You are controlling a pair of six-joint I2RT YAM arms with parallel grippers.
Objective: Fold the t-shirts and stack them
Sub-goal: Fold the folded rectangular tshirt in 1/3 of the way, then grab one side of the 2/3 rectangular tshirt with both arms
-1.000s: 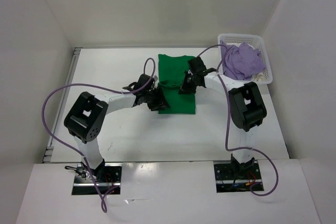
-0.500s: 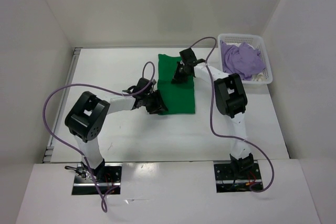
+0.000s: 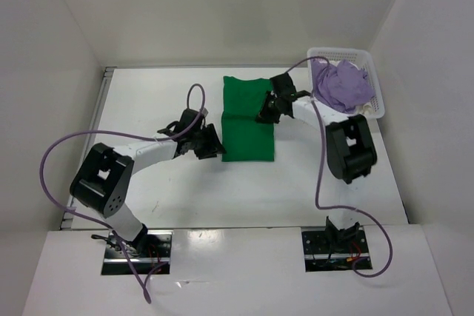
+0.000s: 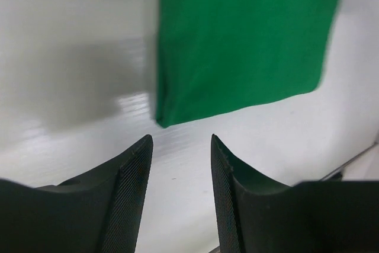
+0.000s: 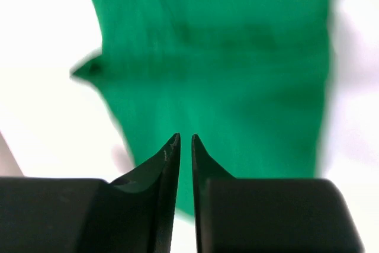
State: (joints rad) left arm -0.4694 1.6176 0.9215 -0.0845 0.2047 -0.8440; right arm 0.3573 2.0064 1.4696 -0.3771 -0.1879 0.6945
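The bright green t-shirt [image 3: 248,120] lies folded into a rectangle at the middle of the table, and it also fills the right wrist view [image 5: 225,57]. My left gripper [image 3: 209,143] sits just off the shirt's near left corner [image 4: 237,39]. It is open, with only bare table between its fingers [image 4: 133,170]. My right gripper [image 3: 266,109] hovers over the shirt's right part, its jaws a narrow slit apart with nothing in them. The lavender t-shirt [image 3: 341,85] is bunched in the basket, with a bit of cream-white t-shirt [image 3: 364,108] showing under it.
The white perforated basket [image 3: 337,52] stands at the back right corner against the wall. White walls close off the table at the back and both sides. Purple cables loop from both arms over the table.
My right gripper went from shut to slightly open and swung across the shirt's far half, back to the right. My left arm drew back leftward off the shirt's edge.
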